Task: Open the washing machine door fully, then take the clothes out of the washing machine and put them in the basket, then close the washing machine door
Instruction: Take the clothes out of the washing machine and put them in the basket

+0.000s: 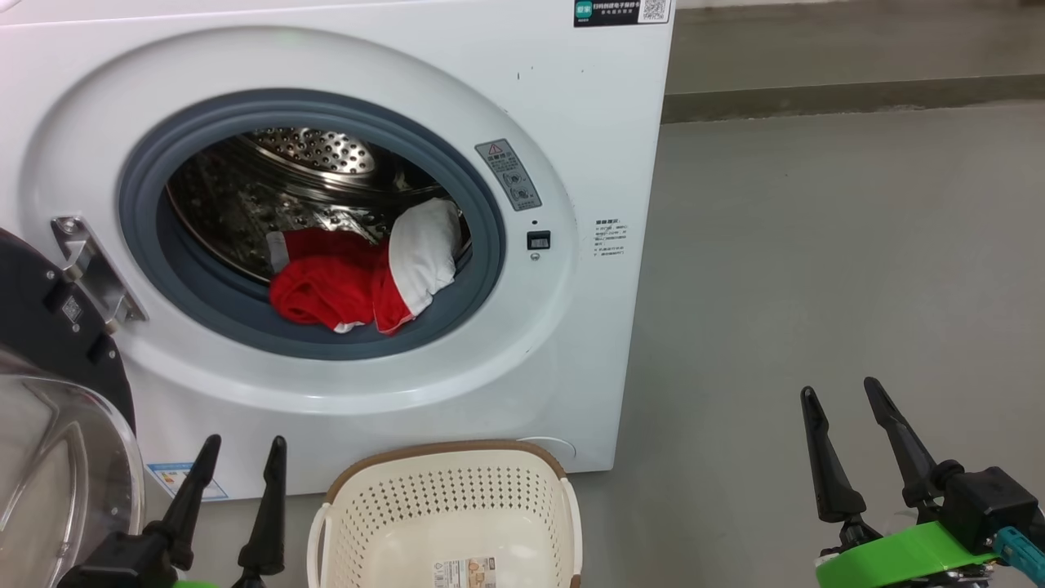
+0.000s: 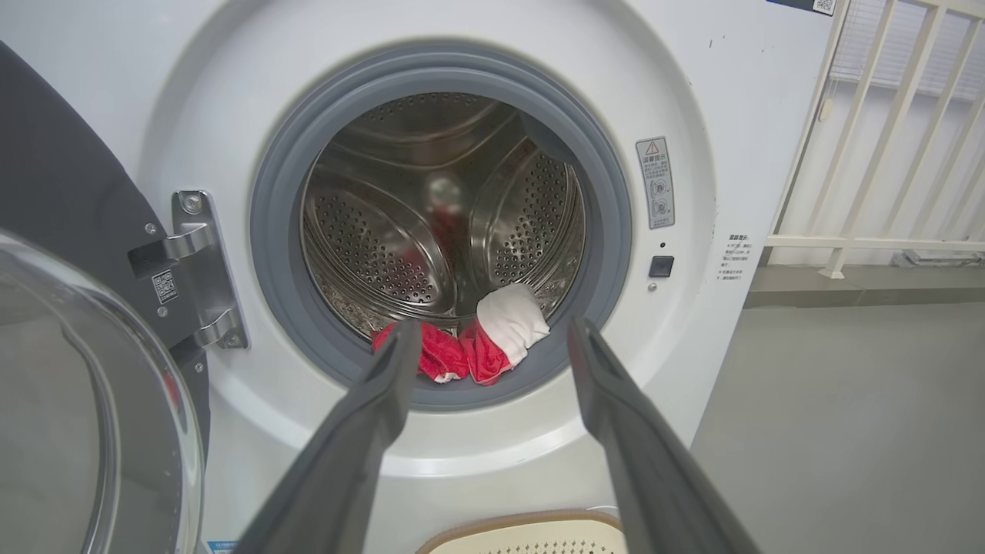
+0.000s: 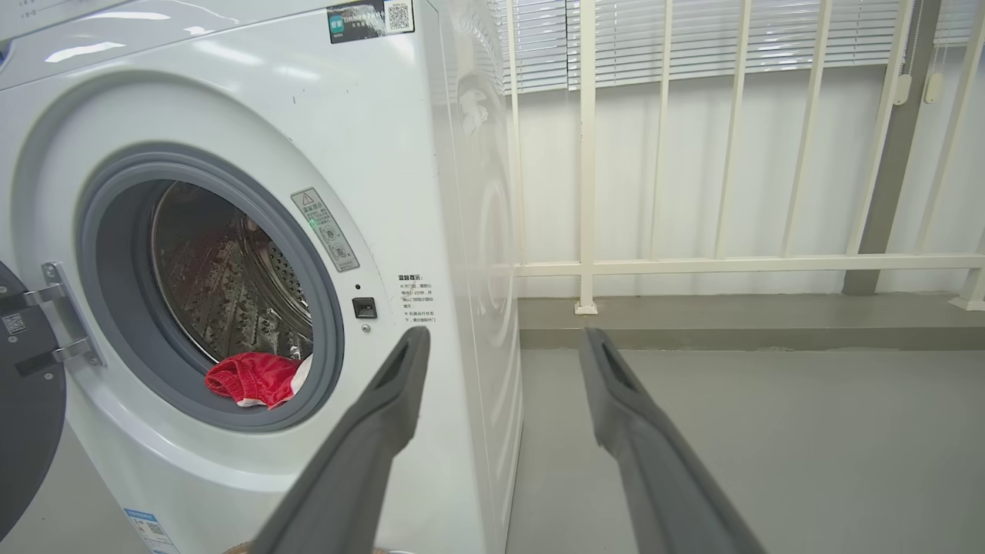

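The left fingers (image 1: pixel 272 498) stand spread apart with nothing between them, rising at the lower left of the head view just left of the basket (image 1: pixel 449 490); in the left wrist view they (image 2: pixel 369 431) point straight at the mouth of the washing machine (image 1: pixel 571 122), clear of it. The right fingers (image 1: pixel 824 457) are likewise spread and empty, hanging over the bare grey floor (image 1: pixel 816 286) well to the right of the machine, and in the right wrist view they (image 3: pixel 385 415) frame the machine's front right corner. The cream basket sits on the floor right in front of the machine, below its opening, holding only a paper label (image 1: pixel 464 572) on its bottom. The clothes (image 1: pixel 326 286) lie inside the steel drum (image 1: pixel 310 155) at its lower front: a red bundle with a white part on its right, resting against the grey rubber ring (image 1: pixel 269 339). The washing machine door (image 1: pixel 57 408) is swung open to the left on its metal hinge (image 1: pixel 90 269), its glass bowl bulging toward the camera. A white railing (image 3: pixel 585 154) runs behind the floor on the right.
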Tool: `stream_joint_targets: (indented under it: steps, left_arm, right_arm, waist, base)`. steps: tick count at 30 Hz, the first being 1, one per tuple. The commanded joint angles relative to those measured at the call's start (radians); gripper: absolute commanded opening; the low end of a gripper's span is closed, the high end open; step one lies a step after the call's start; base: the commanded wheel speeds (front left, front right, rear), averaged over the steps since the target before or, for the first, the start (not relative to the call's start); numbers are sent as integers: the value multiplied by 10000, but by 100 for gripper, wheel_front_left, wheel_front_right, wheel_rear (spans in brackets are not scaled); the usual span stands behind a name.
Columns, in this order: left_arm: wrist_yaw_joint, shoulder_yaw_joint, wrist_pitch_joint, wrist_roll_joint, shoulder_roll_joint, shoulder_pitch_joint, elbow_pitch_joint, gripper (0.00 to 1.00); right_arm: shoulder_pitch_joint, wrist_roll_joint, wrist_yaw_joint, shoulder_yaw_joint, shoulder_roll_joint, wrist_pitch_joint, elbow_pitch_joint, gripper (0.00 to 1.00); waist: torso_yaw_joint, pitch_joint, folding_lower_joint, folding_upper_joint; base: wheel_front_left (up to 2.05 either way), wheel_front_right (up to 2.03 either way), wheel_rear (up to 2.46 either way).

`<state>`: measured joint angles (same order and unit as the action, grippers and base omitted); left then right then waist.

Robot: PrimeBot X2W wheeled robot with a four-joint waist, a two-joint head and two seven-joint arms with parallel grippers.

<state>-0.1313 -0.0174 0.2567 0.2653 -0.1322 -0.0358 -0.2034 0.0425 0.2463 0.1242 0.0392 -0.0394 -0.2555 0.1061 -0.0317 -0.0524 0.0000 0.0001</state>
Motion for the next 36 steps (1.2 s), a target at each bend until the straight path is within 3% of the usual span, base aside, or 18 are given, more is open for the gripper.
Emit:
stream_joint_targets:
  steps: [1, 22, 36]
  left_arm:
    - [6, -383, 51, -29, -122, -123, 266, 100]
    - [6, -319, 51, -3, -163, -343, 94, 100]
    - [6, -232, 51, -18, -196, -1145, -161, 100]
  right_arm:
    - [-212, 59, 65, -277, -108, -63, -212, 100]
    - [-222, 109, 65, -298, -108, -63, -240, 100]
    - [-622, -71, 65, -491, -108, -63, -300, 100]
  waist:
    - [5, -14, 0, -1]
    - [118, 115, 0, -1]
    - [92, 930, 0, -1]
  base:
    - [0, 0, 0]
    - [0, 0, 0]
    - [0, 0, 0]
